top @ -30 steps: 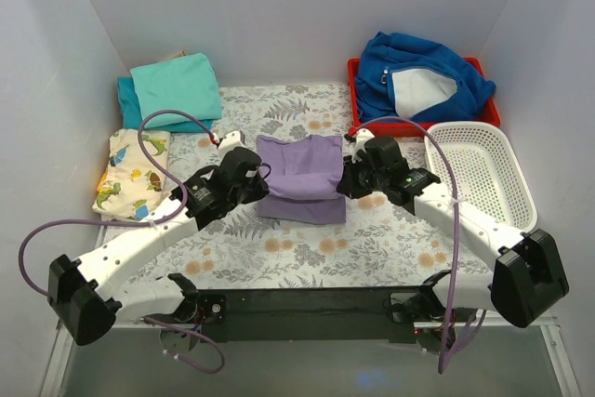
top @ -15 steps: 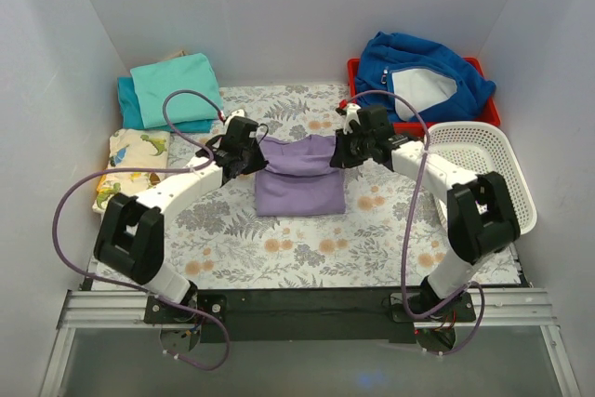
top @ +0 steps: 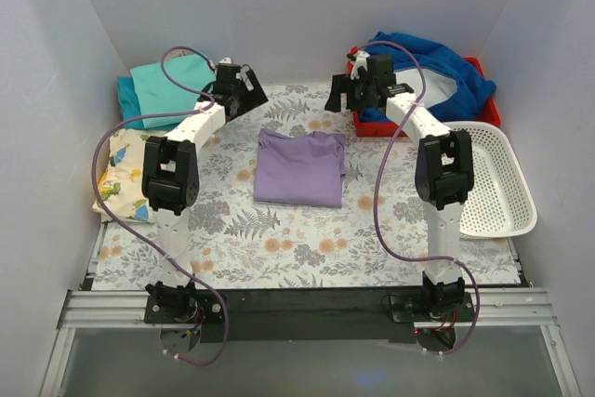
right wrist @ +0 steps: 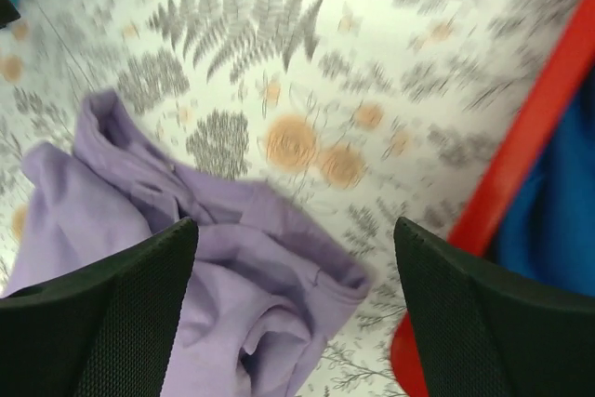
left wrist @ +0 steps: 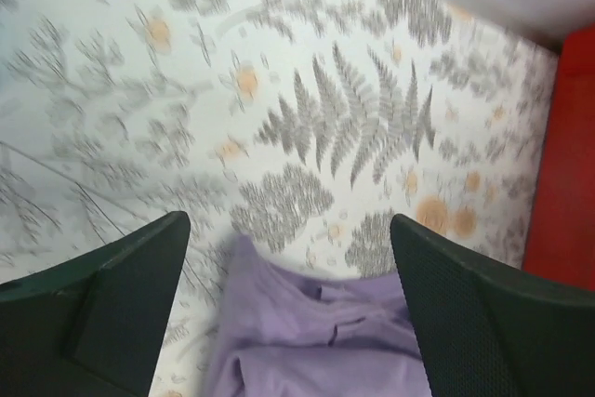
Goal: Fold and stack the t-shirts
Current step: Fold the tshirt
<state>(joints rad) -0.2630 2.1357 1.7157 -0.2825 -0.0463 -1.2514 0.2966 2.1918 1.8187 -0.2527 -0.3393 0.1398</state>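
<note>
Floral table point(top: 307, 239): 1 lavender tee point(top: 299, 170), 2 teal tees point(top: 175, 86) stacked, 1 basket point(top: 490, 176).

The top external camera sits high above and behind the arm bases point(top: 182, 304), looking down and forward over the whole bench point(top: 307, 230) from well back. The left wrist camera looks steeply down between its own dark jaws, close over the bench's far part, with the lavender t-shirt point(left wrist: 307, 341) at its bottom edge and the red tray point(left wrist: 562, 165) at its right edge. The right wrist camera, equally close and framed by its own jaws, faces the same shirt's collar end and the same tray rim. All three views share that strip.
</note>
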